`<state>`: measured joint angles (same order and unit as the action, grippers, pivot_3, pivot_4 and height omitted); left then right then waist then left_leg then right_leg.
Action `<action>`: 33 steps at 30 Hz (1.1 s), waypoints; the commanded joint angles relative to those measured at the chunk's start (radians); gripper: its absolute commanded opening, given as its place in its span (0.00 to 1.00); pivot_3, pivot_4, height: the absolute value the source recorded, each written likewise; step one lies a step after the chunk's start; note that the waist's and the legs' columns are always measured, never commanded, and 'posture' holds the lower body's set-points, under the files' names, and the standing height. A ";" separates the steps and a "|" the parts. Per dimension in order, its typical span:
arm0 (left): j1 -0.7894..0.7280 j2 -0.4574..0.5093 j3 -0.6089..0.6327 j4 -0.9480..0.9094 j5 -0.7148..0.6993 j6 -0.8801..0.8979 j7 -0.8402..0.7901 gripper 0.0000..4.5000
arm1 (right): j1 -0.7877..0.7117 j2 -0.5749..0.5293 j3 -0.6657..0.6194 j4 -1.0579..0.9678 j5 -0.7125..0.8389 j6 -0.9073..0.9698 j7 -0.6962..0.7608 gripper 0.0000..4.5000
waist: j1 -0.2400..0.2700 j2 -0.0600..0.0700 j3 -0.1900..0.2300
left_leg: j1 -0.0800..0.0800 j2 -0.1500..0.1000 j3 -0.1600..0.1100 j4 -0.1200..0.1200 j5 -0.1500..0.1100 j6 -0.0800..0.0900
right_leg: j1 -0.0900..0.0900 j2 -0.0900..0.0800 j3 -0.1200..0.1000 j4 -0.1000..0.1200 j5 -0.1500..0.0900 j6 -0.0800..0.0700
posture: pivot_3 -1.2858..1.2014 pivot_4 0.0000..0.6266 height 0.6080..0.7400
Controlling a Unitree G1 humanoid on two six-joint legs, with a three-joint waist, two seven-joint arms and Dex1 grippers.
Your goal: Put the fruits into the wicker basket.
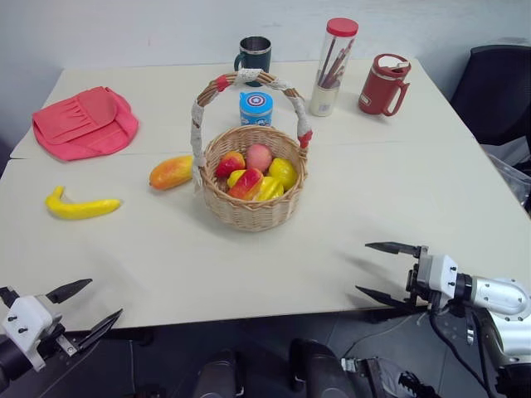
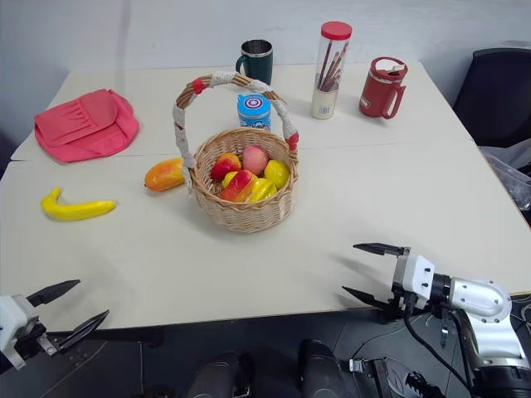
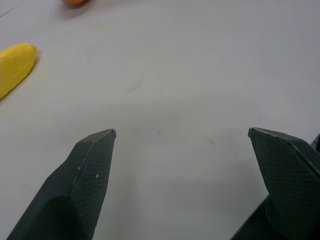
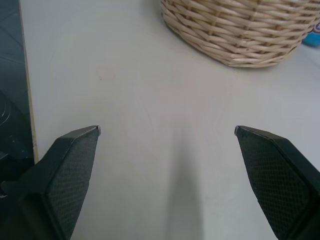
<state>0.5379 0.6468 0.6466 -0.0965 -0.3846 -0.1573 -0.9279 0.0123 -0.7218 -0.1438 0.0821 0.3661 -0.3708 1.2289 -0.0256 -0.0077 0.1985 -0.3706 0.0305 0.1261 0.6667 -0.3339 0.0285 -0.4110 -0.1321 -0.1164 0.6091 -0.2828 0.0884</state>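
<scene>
The wicker basket (image 1: 251, 199) stands mid-table with its cloth-wrapped handle upright, holding several small red, peach and yellow fruits. An orange-yellow mango (image 1: 171, 172) lies just left of it on the table. Farther left lies the yellow banana (image 1: 80, 206), whose tip (image 3: 15, 67) also shows in the left wrist view. My left gripper (image 1: 90, 303) hovers open at the table's near left edge, well short of the banana. My right gripper (image 1: 375, 268) is open over the near right of the table, pointing towards the basket (image 4: 240, 30) with nothing between its fingers.
A pink cloth bag (image 1: 85, 121) lies at the back left. Behind the basket stand a blue can (image 1: 255, 109), a dark mug (image 1: 253, 55), a clear tube of sticks with a red lid (image 1: 334, 66) and a red jug (image 1: 383, 84). A dark chair (image 1: 498, 91) sits at the right.
</scene>
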 commanded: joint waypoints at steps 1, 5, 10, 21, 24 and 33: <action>0.022 0.010 0.019 -0.003 -0.006 0.020 0.002 0.99 | 0.004 -0.004 -0.019 -0.014 0.020 -0.013 -0.005 1.00 | -0.001 0.000 0.000 | 0.000 0.000 0.000 0.000 0.000 0.000 | 0.000 0.000 0.000 0.000 0.000 0.000 | 0.52 0.24 1.00; 0.016 0.001 0.038 -0.016 -0.055 0.064 0.006 0.99 | -0.002 0.002 -0.021 0.011 0.020 -0.030 -0.001 1.00 | 0.000 0.000 0.000 | 0.000 0.000 0.000 0.000 0.000 0.000 | 0.000 0.000 0.000 0.000 0.000 0.000 | 0.52 0.24 1.00; 0.018 0.002 0.039 -0.021 -0.065 0.080 0.002 0.99 | -0.034 0.022 -0.020 0.033 0.039 -0.011 -0.021 1.00 | -0.001 0.000 0.000 | 0.000 0.000 0.000 0.001 0.001 -0.001 | 0.000 0.000 0.000 0.001 0.000 0.000 | 0.52 0.24 1.00; -0.033 0.008 0.031 0.098 -0.056 0.003 -0.033 0.99 | -0.103 0.063 -0.029 0.045 0.074 0.097 -0.093 1.00 | -0.012 0.005 0.001 | -0.002 -0.005 -0.014 -0.003 0.002 0.006 | 0.013 -0.005 -0.016 -0.003 0.000 0.001 | 0.52 0.24 1.00; -0.065 0.003 0.034 0.141 -0.064 -0.023 -0.037 0.99 | -0.120 0.064 -0.025 0.052 0.068 0.106 -0.097 1.00 | -0.021 0.008 0.003 | -0.003 -0.025 -0.058 -0.006 0.013 0.010 | 0.039 -0.023 -0.071 -0.007 -0.004 0.008 | 0.52 0.24 1.00; -0.095 0.020 0.039 0.112 -0.075 0.014 -0.007 0.99 | -0.133 0.061 -0.021 0.087 0.046 0.083 -0.076 1.00 | 0.045 0.006 0.002 | -0.005 -0.034 -0.060 -0.003 0.018 0.008 | 0.036 -0.034 -0.056 -0.007 -0.007 0.016 | 0.52 0.24 1.00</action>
<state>0.4424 0.6492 0.6540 0.0480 -0.4348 -0.1521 -0.9484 -0.1169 -0.6586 -0.1451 0.1677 0.4040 -0.2663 1.1490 0.0195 -0.0013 0.2007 -0.3750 -0.0035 0.0665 0.6638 -0.3165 0.0360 -0.3756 -0.1660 -0.1725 0.6022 -0.2900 0.1044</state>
